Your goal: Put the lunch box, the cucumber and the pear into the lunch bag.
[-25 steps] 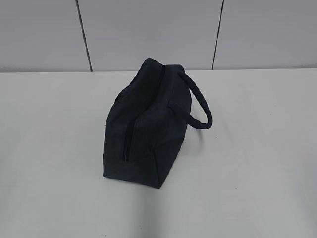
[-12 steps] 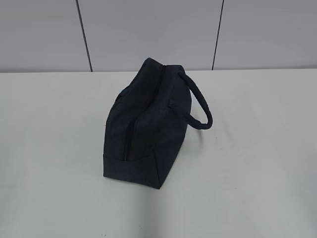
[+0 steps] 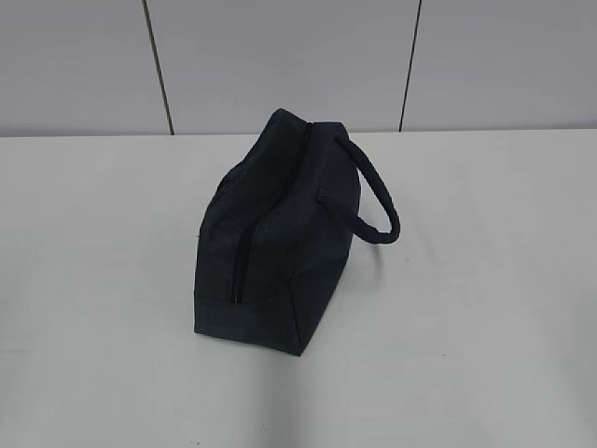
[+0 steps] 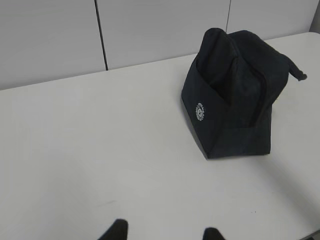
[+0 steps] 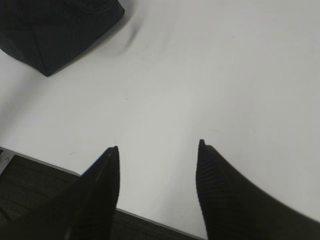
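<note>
1. White table (image 3: 485, 308), plain and matte, spreading beneath and ahead of both grippers; faint grey shadows across its surface.
2. Near edge of the table (image 5: 50, 166) just below the right gripper, with a dark surface (image 5: 25, 195) underneath it.
3. Pale grey panelled wall (image 3: 280, 65) far beyond the grippers, behind the table.
4. Dark vertical seams (image 3: 157, 65) dividing that wall into panels.

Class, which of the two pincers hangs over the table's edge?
The right pincer: the edge of the table runs beneath its tips, whereas the left pincer has only white tabletop below it.
</note>
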Controlling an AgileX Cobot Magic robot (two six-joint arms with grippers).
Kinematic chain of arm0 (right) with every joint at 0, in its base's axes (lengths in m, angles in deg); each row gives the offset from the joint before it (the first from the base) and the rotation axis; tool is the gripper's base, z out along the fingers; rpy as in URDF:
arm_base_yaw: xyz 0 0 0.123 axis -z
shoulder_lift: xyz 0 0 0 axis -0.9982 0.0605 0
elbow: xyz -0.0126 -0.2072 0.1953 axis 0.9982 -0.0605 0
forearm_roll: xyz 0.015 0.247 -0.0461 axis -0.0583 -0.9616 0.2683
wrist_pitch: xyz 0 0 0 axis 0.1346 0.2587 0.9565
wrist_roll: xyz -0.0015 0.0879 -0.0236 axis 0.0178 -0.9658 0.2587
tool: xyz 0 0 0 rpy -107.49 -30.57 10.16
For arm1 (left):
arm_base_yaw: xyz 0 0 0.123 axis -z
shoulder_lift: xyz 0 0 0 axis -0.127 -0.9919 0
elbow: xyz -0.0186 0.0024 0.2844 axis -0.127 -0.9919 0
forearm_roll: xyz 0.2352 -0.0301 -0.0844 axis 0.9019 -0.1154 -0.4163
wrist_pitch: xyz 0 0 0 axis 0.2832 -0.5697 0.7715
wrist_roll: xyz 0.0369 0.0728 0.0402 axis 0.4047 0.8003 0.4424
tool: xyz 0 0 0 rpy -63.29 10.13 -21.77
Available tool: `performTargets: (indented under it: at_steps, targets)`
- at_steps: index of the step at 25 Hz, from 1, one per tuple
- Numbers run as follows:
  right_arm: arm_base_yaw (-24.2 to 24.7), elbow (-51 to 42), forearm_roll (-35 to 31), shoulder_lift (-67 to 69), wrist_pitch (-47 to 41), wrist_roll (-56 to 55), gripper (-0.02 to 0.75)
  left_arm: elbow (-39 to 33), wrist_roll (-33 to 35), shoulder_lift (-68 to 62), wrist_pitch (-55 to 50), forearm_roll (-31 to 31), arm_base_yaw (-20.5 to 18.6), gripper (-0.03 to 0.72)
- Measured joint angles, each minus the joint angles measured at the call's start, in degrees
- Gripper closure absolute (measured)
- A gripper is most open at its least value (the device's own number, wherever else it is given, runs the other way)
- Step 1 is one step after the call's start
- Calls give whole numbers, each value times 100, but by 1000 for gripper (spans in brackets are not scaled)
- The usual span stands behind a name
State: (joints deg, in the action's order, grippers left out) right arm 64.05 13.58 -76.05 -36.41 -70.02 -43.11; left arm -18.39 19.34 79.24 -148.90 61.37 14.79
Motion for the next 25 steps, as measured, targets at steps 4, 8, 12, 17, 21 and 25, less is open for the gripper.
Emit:
performTargets:
  at_steps: [4,8,12,17,21,25]
  targets:
    - [124,0,0,0,0,0,347,0,0,0,0,-5,-27,412]
    - [754,0,0,0,0,0,346,0,0,0,0,-5,-338,412]
    - [1469,0,0,0,0,0,347,0,0,0,0,-5,-1039,415]
    - [2052,0,12,0,0,0,347,0,0,0,0,-5,-1693,419]
    - [2105,0,32,0,0,0,347,0,0,0,0,-5,-1770,419]
    - [2105,0,45,0,0,0,347,0,0,0,0,-5,-1770,419]
